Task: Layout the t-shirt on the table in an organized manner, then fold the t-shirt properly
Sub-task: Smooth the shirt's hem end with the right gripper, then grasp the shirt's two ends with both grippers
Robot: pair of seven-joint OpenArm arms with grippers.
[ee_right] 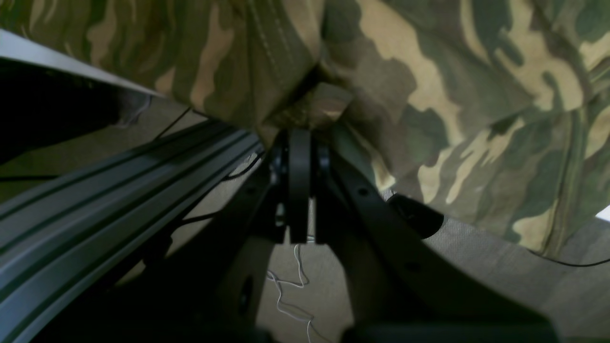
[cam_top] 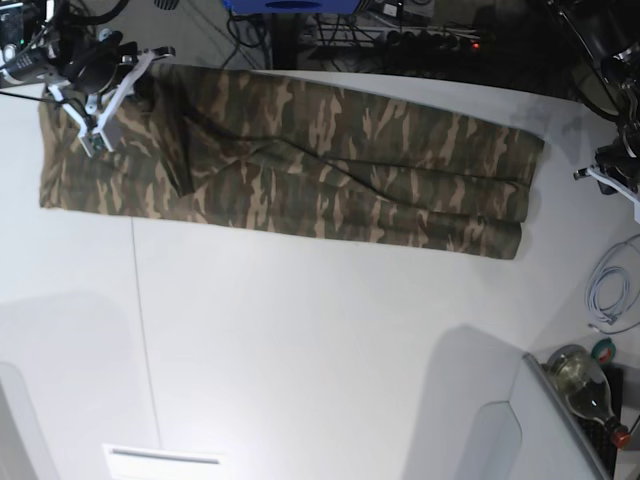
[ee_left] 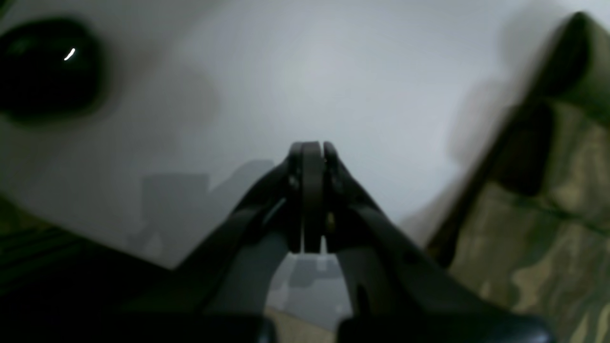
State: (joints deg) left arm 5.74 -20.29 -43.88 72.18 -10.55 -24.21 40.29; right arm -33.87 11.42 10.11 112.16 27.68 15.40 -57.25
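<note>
Right gripper [cam_top: 95,95] sits at the shirt's end by the far table edge. In the right wrist view the jaws are together, and a bunched fold of the t-shirt [ee_right: 429,85] wedges in right at their tips. Reads as clamped on cloth, though the pinch itself is hidden behind the pads. Fabric fans out above and to both sides of the jaws; below them it's frame rail and floor, so that end likely overhangs the edge. My guess is the grip is there to drag or tension this end for the layout.

The t-shirt [cam_top: 300,160] lies as a long, doubled-over band across the far part of the table [cam_top: 330,340]. It's flat-ish but creased, with a diagonal ridge mid-body. It isn't spread to a shirt outline yet, so I'd call this layout stage and folding not started.

Left gripper [cam_top: 620,175] is off the cloth, just past the opposite end. Left wrist view is blurred. Left gripper [ee_left: 312,152] jaws are together with nothing between them and bare table ahead of the tips. The shirt edge [ee_left: 538,214] lies to the jaws' right, apart from them. Probably parked or repositioning, leaving that end free to slide.

Risk: a one-sided pull bunches the band instead of flattening it.
</note>
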